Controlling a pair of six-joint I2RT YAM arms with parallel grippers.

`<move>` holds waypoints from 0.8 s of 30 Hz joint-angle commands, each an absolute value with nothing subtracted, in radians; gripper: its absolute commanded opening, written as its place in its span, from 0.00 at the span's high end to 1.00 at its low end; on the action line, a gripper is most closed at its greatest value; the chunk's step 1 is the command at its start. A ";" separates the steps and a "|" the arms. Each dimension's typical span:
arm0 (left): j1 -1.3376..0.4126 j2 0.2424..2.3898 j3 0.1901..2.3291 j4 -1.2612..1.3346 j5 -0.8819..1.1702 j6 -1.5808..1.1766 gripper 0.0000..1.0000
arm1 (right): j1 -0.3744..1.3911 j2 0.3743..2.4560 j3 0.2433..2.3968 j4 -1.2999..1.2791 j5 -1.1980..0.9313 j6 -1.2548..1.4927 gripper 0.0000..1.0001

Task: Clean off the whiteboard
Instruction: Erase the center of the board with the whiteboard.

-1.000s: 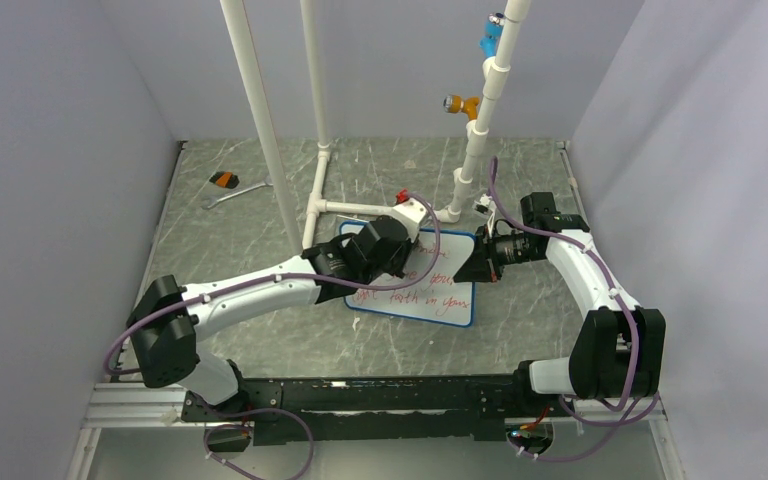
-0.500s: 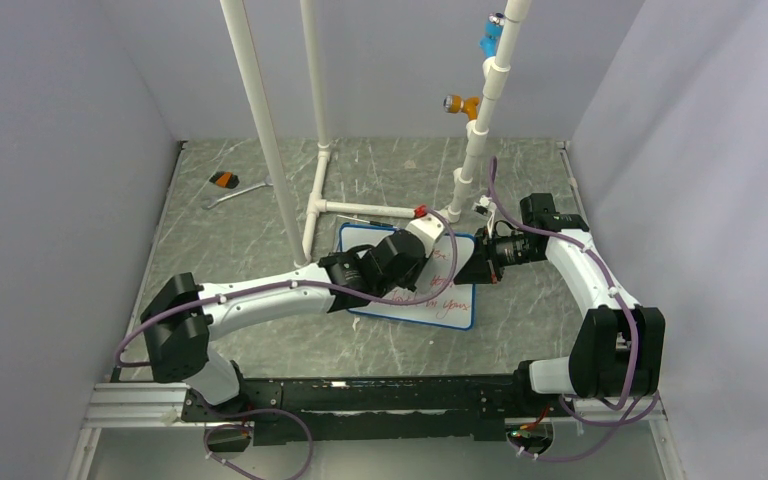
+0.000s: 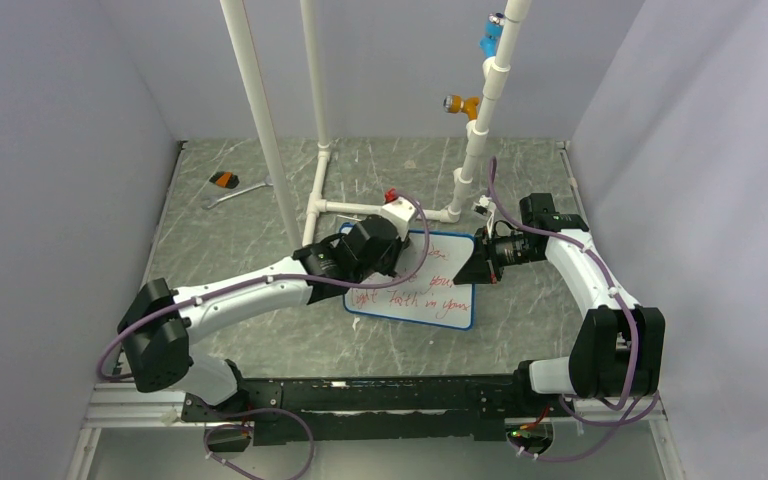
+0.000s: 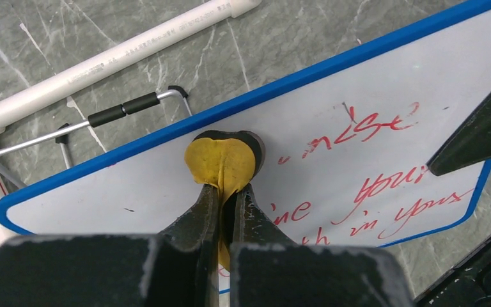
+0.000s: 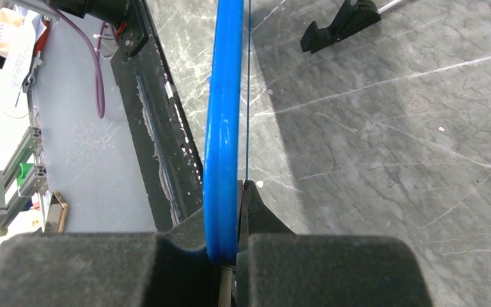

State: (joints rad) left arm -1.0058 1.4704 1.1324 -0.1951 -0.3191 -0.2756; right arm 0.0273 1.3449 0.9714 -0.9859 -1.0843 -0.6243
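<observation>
Since a moment ago the left gripper (image 4: 226, 194), clamped on a yellow pad (image 4: 221, 160), has swung back left along the far edge of the whiteboard (image 3: 438, 300). Its arm stretches out low toward the right. The board sits mid-table (image 3: 260, 345), and the right gripper (image 3: 477, 268), forearm pointing left, pinches its right edge.

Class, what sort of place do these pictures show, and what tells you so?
Probably a robotics test cell: plain walls enclose a marbled table, with a white pipe frame and two robot arms at a whiteboard.
</observation>
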 commanded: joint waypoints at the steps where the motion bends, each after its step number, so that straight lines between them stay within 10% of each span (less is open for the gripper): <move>1: -1.064 1.505 1.150 -0.147 -0.308 -0.292 1.00 | 0.046 1.342 0.997 -1.015 -1.098 -0.681 1.00; 24: -1.009 1.453 1.087 -0.129 -0.274 -0.324 1.00 | 0.044 1.334 0.995 -1.014 -1.099 -0.680 1.00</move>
